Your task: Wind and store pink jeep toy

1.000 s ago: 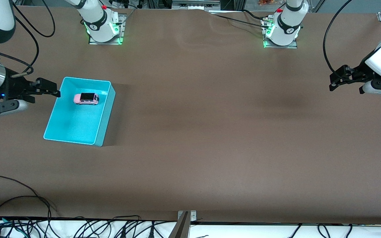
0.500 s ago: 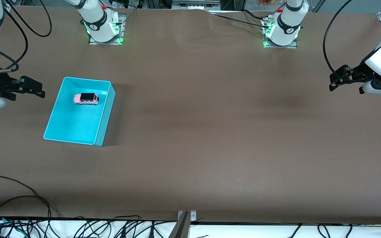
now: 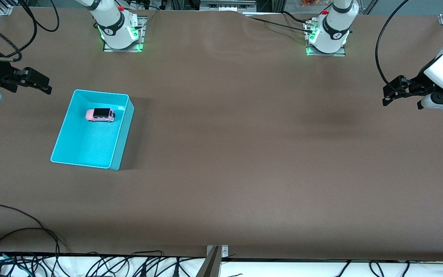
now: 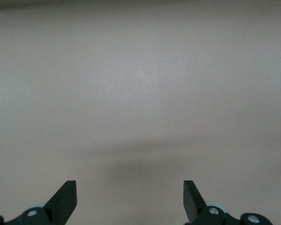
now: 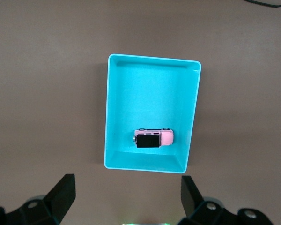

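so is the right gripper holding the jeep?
No. The pink jeep toy sits in the turquoise bin, and the right gripper is open and empty above it.

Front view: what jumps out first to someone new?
The turquoise bin, bright on the brown table toward the right arm's end, with the pink jeep toy lying in it at the end farther from the front camera. Both pincers are open and hold nothing: the right pincer over the bin, the left pincer waiting over the left arm's end.
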{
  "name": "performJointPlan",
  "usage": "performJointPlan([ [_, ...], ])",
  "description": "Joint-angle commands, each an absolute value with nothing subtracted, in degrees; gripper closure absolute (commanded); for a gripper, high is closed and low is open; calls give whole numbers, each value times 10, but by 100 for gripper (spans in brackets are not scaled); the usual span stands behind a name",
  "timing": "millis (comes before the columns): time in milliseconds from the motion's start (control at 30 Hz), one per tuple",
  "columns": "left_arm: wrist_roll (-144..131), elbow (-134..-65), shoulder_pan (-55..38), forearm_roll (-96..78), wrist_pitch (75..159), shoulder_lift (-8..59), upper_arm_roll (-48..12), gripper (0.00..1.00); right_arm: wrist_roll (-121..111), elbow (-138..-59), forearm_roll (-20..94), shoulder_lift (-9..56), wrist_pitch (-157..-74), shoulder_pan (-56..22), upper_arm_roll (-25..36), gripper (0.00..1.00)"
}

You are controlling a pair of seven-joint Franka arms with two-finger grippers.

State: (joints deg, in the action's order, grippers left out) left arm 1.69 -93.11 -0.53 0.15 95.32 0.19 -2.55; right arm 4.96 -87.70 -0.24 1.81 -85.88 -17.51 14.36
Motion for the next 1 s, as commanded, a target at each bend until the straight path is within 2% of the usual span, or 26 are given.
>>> performJointPlan([
  [0, 13, -910, -8, 10, 939, 11, -26, 0, 64, -999, -20, -76, -918, -179, 135, 0],
  [567, 13, -910, -8, 10, 938, 11, -26, 0, 59, -960, -14, -29, -921, -175, 138, 0],
  [967, 13, -910, -8, 9, 939, 11, -26, 0, 60, -960, -13, -28, -921, -175, 138, 0],
])
